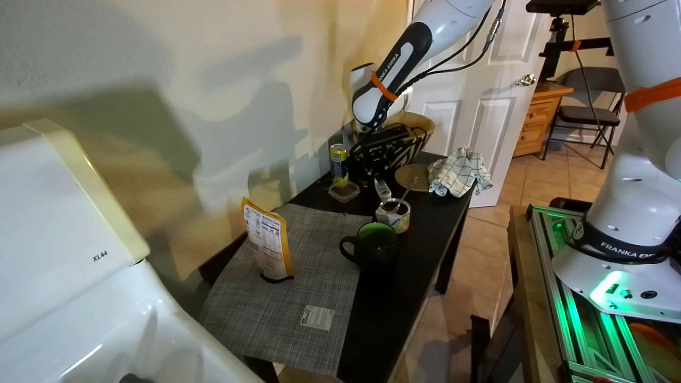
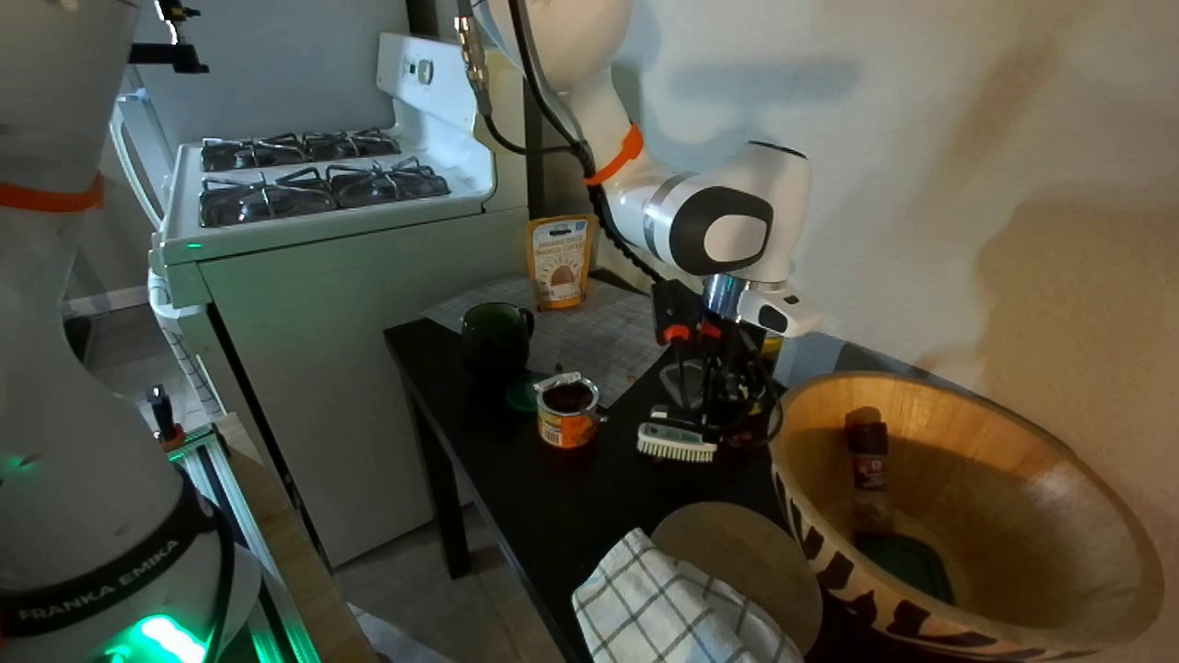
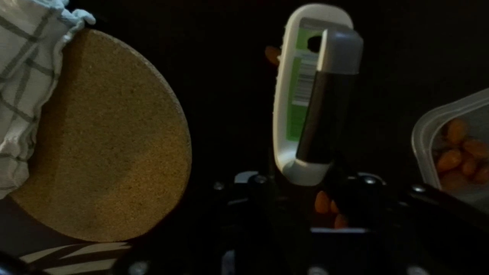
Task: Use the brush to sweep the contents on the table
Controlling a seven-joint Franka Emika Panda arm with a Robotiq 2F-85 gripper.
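Observation:
The brush (image 3: 284, 114), white with a dark-gripped handle and a green label, shows in the wrist view and in both exterior views (image 1: 382, 189) (image 2: 677, 442). Its bristles face down, at or just above the black table (image 2: 589, 502); touching cannot be told. My gripper (image 3: 305, 173) is dark, but its fingers appear partly open, still closing, on both sides of the brush's near end. In an exterior view, the gripper (image 2: 718, 419) is low over the table. A loose almond (image 3: 272, 55) lies beside the bristles. Several more almonds (image 3: 323, 202) lie between and below the fingers, partly hidden.
A clear tub (image 3: 428, 152) of almonds stands near a yellow can (image 1: 339, 165). A wooden bowl (image 2: 1096, 534), round board (image 2: 746, 562) and checked towel (image 2: 677, 608) are close. An open can (image 2: 566, 419), dark mug (image 1: 376, 247) and pouch (image 1: 266, 242) stand further along the table.

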